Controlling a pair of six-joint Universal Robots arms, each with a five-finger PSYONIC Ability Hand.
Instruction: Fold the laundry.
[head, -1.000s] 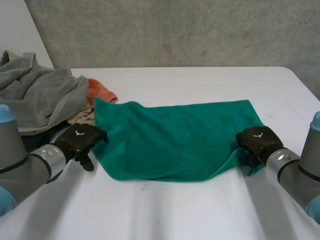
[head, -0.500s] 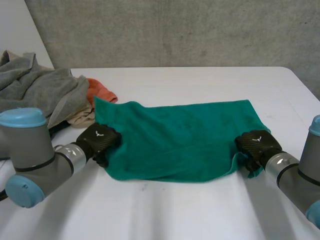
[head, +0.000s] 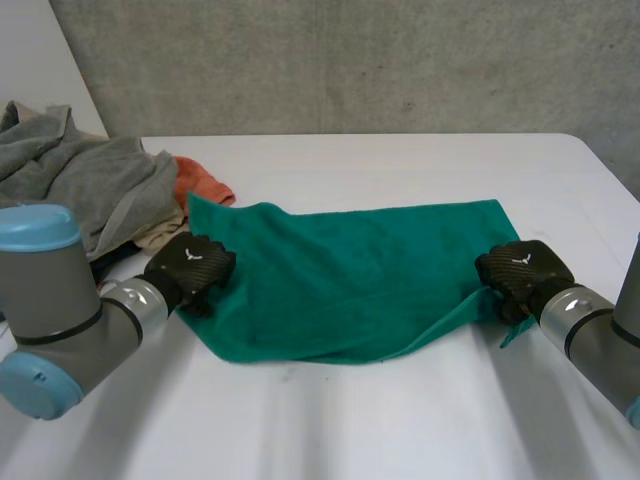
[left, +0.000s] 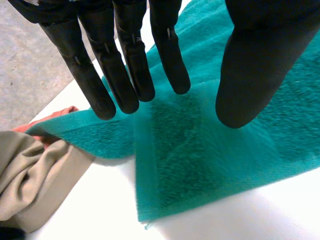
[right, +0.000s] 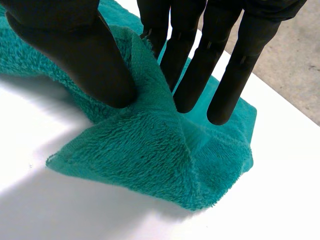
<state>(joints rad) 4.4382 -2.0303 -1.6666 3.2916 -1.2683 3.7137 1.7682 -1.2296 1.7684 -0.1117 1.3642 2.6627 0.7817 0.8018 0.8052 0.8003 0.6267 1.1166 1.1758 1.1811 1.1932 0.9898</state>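
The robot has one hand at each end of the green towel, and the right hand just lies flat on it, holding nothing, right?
Not flat: the right hand pinches a fold of the green towel between thumb and fingers, as the right wrist view shows.

I see the green towel (head: 350, 270) as thick terry cloth with a fuzzy looped pile, on a smooth, matt white table (head: 400, 430). The left hand (left: 260, 60) and right hand (right: 65, 45) look like smooth black plastic with a dull sheen; the beige cloth (left: 35, 170) near the left hand looks finely woven.
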